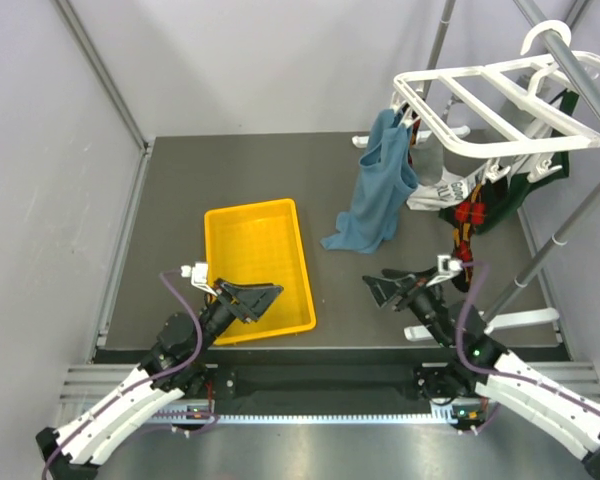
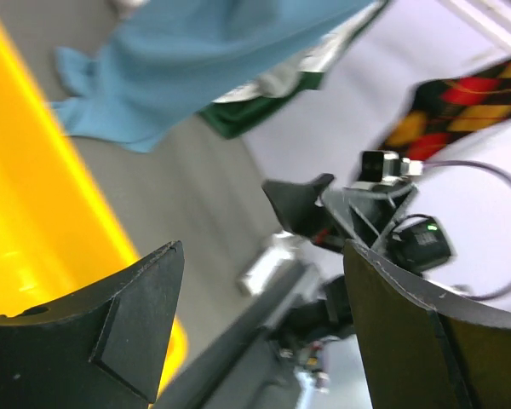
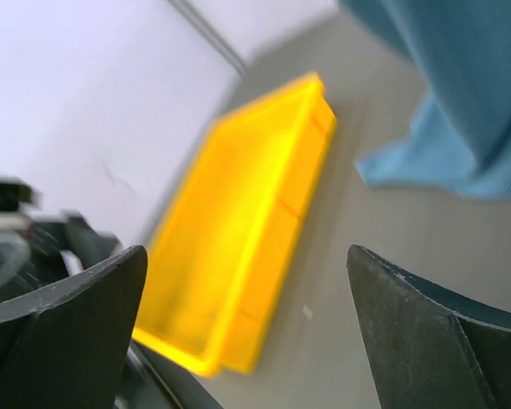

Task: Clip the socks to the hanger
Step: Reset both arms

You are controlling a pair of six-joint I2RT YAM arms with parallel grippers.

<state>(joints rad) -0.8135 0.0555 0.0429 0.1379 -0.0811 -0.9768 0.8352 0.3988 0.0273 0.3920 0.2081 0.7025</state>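
Observation:
The white hanger (image 1: 500,100) hangs at the upper right on a grey stand. A red, black and yellow argyle sock (image 1: 468,215) dangles from it; it also shows in the left wrist view (image 2: 460,106). A whitish cloth with dark print (image 1: 442,190) hangs beside it; I cannot tell if it is the grey sock. My left gripper (image 1: 260,297) is open and empty over the near right corner of the yellow tray (image 1: 220,225). My right gripper (image 1: 385,285) is open and empty, well above the table, below and left of the hanging sock. Both jaws stand wide in the wrist views (image 2: 260,290) (image 3: 247,290).
A blue garment (image 1: 380,185) hangs from the hanger's left end down to the table, also in the wrist views (image 2: 179,68) (image 3: 460,94). A dark green cloth (image 1: 515,190) hangs at the right. The stand's foot (image 1: 525,320) lies by the right arm.

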